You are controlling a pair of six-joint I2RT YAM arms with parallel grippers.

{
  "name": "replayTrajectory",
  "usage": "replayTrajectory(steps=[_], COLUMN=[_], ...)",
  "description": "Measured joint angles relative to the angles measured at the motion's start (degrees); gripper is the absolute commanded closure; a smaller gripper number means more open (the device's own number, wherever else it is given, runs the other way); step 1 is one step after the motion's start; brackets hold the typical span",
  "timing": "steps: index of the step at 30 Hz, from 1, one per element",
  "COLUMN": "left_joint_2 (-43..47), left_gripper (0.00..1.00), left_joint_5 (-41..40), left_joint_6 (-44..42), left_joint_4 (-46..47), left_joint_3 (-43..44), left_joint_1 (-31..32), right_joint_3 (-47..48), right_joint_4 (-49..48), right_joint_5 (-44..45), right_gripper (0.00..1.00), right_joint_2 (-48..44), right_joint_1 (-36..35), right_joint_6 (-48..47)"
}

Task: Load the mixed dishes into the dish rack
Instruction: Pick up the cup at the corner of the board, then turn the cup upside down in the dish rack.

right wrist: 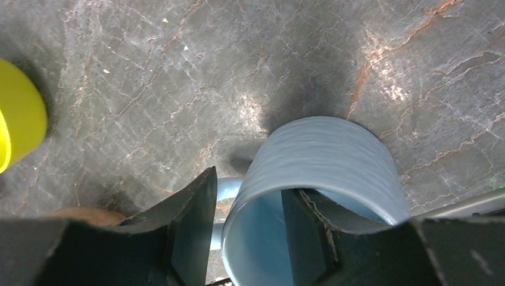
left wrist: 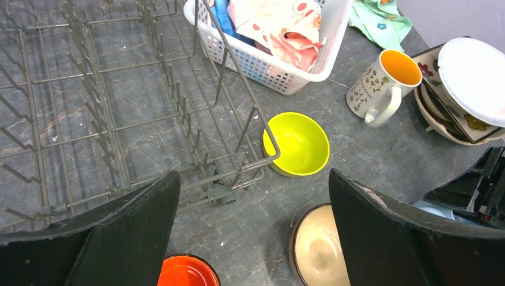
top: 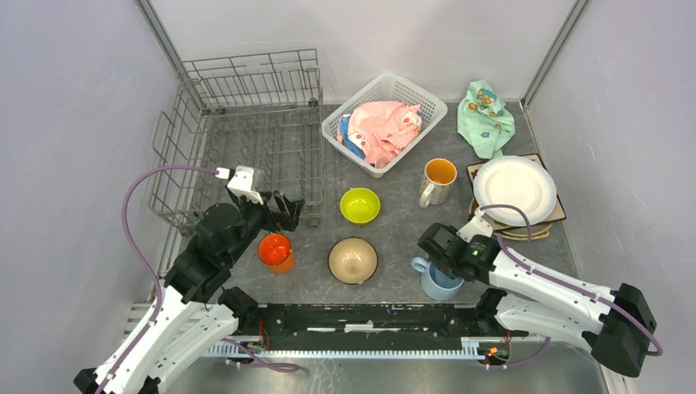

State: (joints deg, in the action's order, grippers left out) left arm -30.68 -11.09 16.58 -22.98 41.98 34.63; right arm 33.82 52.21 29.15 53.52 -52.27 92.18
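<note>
A: Where is the dish rack (top: 250, 82)?

B: Upper left of the top view, with none of the dishes in it. The left claw (left wrist: 253, 179) hangs by its near right corner, jaws wide apart and holding nothing. The orange mug (top: 276, 251) is just below it.

A: Middle of the counter (top: 394, 234)?

B: The lime-green bowl (top: 360, 205) is above the tan bowl (top: 353, 260), and both sit upright. The white patterned mug (top: 437, 180) is to their right.

A: The right side?

B: The right claw (right wrist: 250, 190) is astride the rim of the light-blue mug (right wrist: 324, 161), lower centre-right of the top view. One finger is inside and the other outside by the handle, jaws about half apart. I cannot tell whether they press on the wall. The mug stands mouth up with its handle pointing left.

A: What does the move turn on?

B: The rack lies well to the upper left of this mug, and the left arm is nearer to it. Judgement: the path crosses both bowls and the rack's tall right wall, so the mug needs lifting first. The plate stack (top: 515, 189) at the right is untouched.
</note>
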Motion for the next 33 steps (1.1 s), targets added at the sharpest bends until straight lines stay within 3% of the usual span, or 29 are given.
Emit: replayTrajectory(steps=[2, 14, 23, 33], left_joint_2=[0.04, -0.31, -1.33, -2.56], left_gripper=[0.0, 0.0, 0.0, 0.0], left_joint_5=[-0.24, -1.05, -2.43, 1.09], left_joint_6=[0.0, 0.0, 0.07, 6.51], left_joint_4=[-0.17, -0.94, -1.4, -3.82], left_joint_3=[-0.07, -0.09, -0.09, 2.08], left_joint_1=[0.0, 0.0, 0.0, 0.0], right_joint_3=[-1.16, -3.52, -2.91, -2.93], right_joint_4=[-1.33, -5.64, -4.11, -12.44], right_joint_5=[-0.24, 0.83, 1.92, -0.28], right_gripper=[0.53, 0.98, 1.0, 1.0], right_joint_2=[0.22, -1.62, -6.97, -24.52], right_joint_1=[0.44, 1.7, 1.73, 1.77], right_joint_6=[-0.59, -5.73, -11.1, -26.77])
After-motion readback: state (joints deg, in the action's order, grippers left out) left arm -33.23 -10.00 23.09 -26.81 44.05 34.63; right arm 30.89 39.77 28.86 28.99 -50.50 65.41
